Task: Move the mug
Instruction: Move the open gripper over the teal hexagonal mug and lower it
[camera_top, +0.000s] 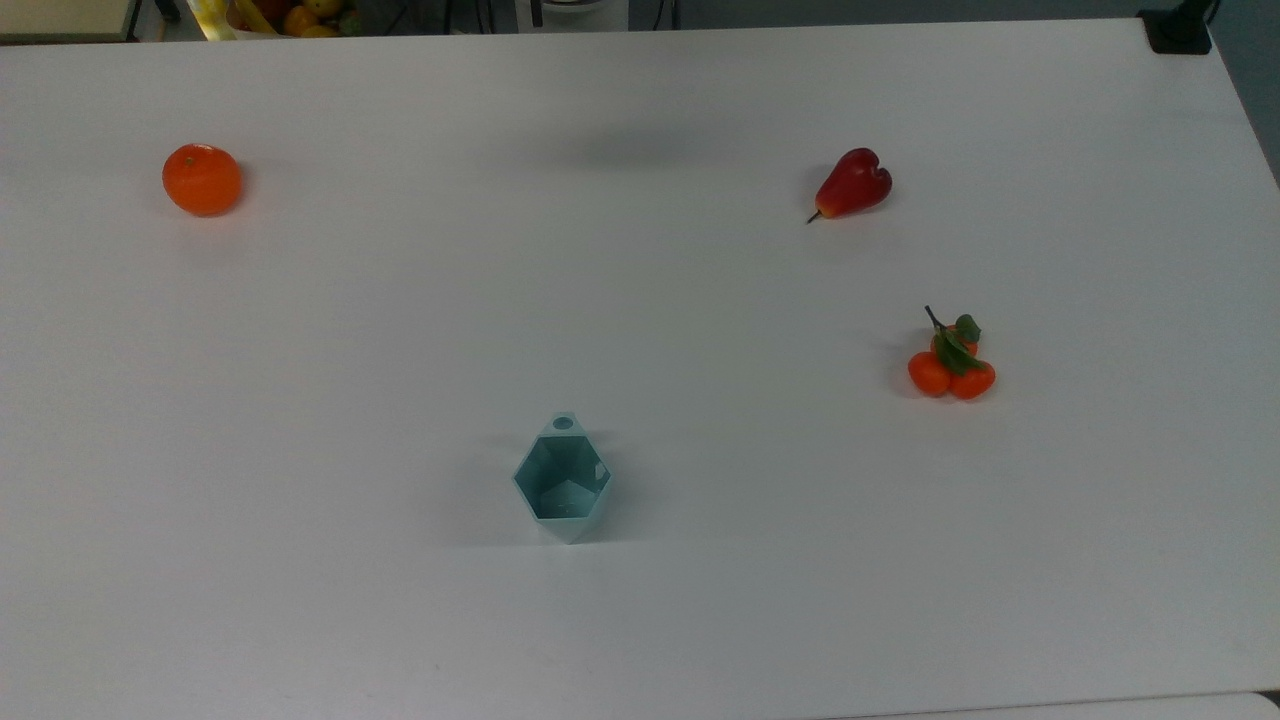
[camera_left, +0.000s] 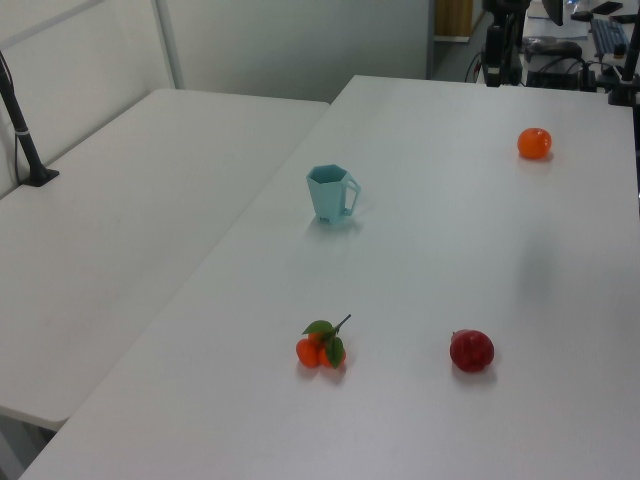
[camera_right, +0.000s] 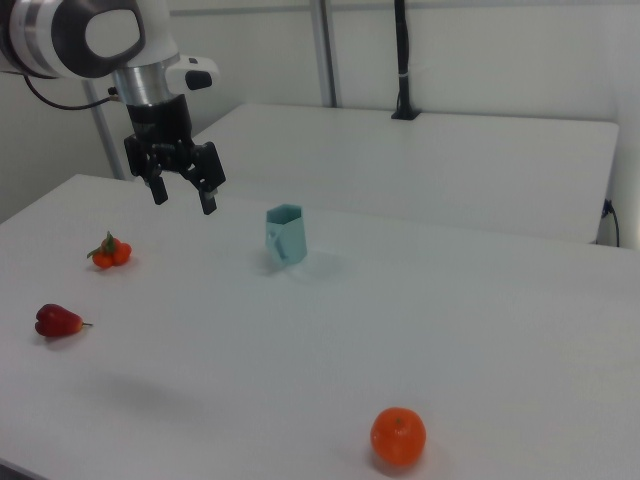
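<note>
Right view gives me the arm: my gripper (camera_right: 183, 191) hangs in the air above the white table (camera_right: 480, 330), fingers spread apart and grasping nothing. It sits off to the right view's left of the mug (camera_right: 285, 236), higher than the rim and well apart from it.

I am using the mug as my landmark. It stands upright on the table, a pale teal faceted cup, mouth up. From the top view the mug (camera_top: 562, 482) shows its hollow inside, with the small pierced tab handle pointing toward the top view's upper edge. From the left view the mug (camera_left: 331, 192) has that handle on the left view's right.

Relative to the mug, the orange (camera_top: 202, 179) lies far off toward the top view's upper left. The dark red fruit with a short stem (camera_top: 852, 184) lies toward the top view's upper right of the mug. The cluster of small orange fruits with green leaves (camera_top: 951, 367) lies to the top view's right of the mug and a little above it. None of them touches the mug.
</note>
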